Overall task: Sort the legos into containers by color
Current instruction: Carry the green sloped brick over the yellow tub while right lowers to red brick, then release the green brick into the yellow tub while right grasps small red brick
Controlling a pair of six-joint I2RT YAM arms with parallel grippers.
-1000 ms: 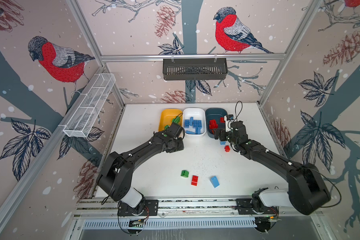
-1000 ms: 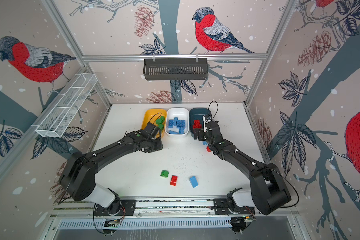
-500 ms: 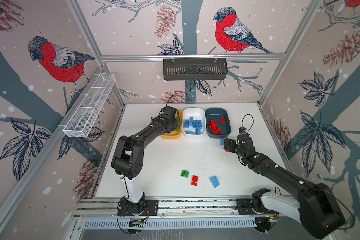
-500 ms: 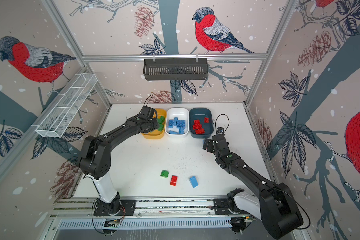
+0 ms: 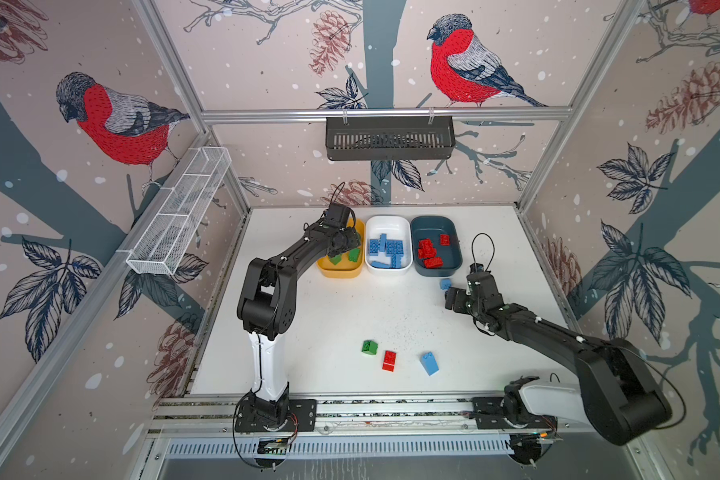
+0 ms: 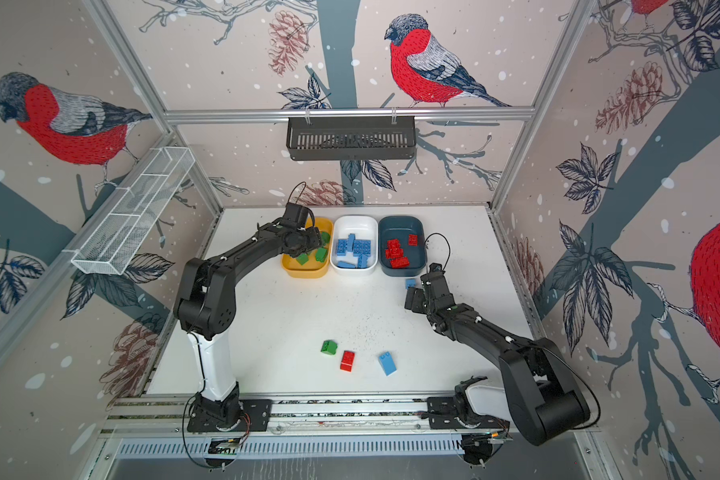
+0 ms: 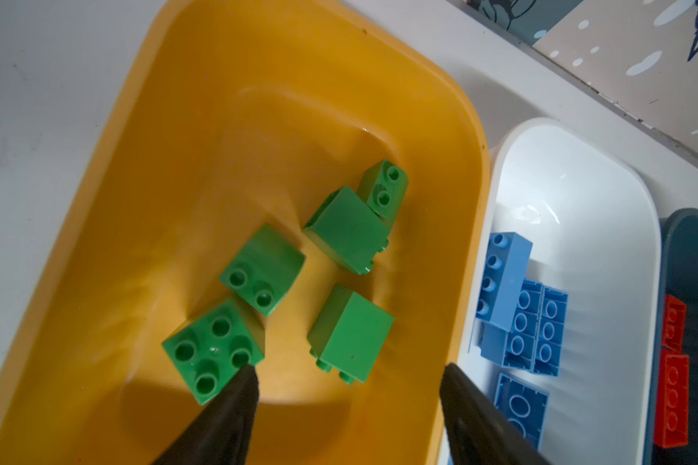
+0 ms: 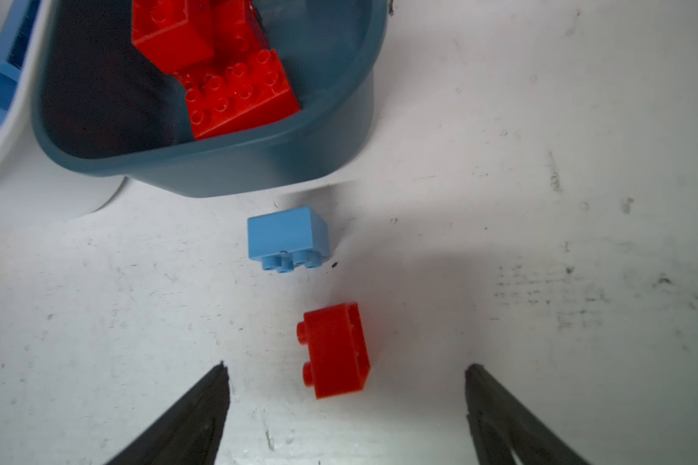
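Note:
My left gripper (image 7: 349, 368) hangs open over the yellow tub (image 7: 258, 100), with nothing between its fingers. Several green legos lie in that tub, one (image 7: 212, 350) right beside a fingertip. Blue legos fill the white tub (image 5: 387, 224) and red ones the teal tub (image 5: 433, 226). My right gripper (image 8: 346, 365) stands open low over the table in front of the teal tub (image 8: 258, 161). A small red lego (image 8: 335, 350) lies just ahead of its jaws, and a light blue one (image 8: 285, 235) lies beyond that. The gripper hides the red one in both top views.
A green lego (image 5: 369, 347), a red one (image 5: 389, 360) and a blue one (image 5: 429, 363) lie loose near the table's front middle. A black slotted basket (image 5: 389, 139) hangs on the back wall and a white wire basket (image 5: 179, 216) on the left wall.
My left gripper carried a green lego over the yellow tub and opened, leaving it inside. My right gripper drew back from the teal tub to the table in front of it.

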